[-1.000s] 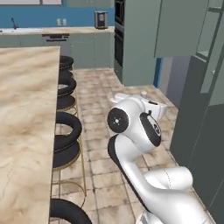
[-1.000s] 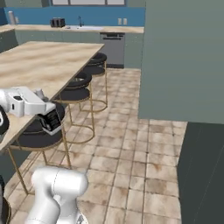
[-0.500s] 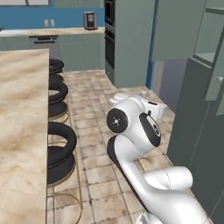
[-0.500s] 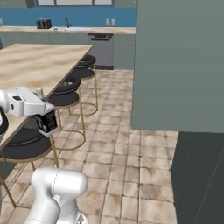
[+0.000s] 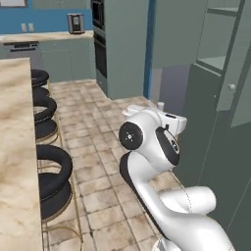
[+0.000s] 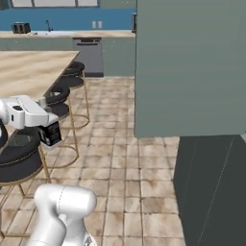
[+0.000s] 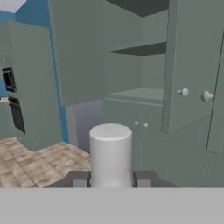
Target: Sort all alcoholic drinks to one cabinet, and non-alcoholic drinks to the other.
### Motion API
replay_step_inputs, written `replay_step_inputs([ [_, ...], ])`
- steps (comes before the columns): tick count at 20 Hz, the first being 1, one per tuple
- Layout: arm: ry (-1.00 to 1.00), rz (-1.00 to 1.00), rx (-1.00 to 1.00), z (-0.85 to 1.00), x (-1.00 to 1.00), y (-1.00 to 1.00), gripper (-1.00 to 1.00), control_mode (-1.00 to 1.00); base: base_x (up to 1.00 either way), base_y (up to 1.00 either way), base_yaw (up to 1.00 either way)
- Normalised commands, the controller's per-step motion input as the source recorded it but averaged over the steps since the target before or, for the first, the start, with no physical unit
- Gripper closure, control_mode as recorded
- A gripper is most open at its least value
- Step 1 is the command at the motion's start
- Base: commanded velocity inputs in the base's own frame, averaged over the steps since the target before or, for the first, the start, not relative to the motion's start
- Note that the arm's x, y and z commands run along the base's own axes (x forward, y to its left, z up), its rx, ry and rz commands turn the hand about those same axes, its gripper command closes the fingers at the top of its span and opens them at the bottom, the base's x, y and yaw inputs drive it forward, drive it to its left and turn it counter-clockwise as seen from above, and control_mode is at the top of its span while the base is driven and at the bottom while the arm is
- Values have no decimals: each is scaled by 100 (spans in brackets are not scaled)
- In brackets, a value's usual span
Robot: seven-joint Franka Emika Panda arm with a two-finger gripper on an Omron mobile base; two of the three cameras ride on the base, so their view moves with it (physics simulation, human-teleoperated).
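Plainly, the black-labelled bottle (image 6: 50, 135), pale cap (image 7: 110, 148) upward, is pinched between the jaws of the gripper (image 6: 48, 130), held in the air above the tiled floor (image 6: 125, 158), near the stools (image 6: 19, 153) and facing an open cabinet (image 7: 135, 94).

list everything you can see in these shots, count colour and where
island counter: one, beige marble, to the robot's left
stools: three in the left base view, black seats on gold legs, along the island
open cabinet: one, grey-green, shelves showing, ahead of the hand
door knobs: four, pale, on the cabinet doors
wall oven: one, dark, in the tall unit at the back
coffee machine: one, grey, on the back counter
dishwasher: one, grey, under the back counter
black-labelled bottle: one, pale cap, held
end effector: one, dark tips, shut on the bottle
arm: one, white with dark joints
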Motion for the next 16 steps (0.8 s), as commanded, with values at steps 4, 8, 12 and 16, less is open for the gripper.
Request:
replay_step_inputs([
  [4, 0, 0, 0, 0, 0, 0, 100, 100, 48, 0, -26],
  [8, 0, 0, 0, 0, 0, 0, 100, 100, 61, 0, -23],
  [12, 0, 0, 0, 0, 0, 0, 100, 100, 61, 0, -21],
  [16, 0, 0, 0, 0, 0, 0, 100, 100, 55, 0, -21],
])
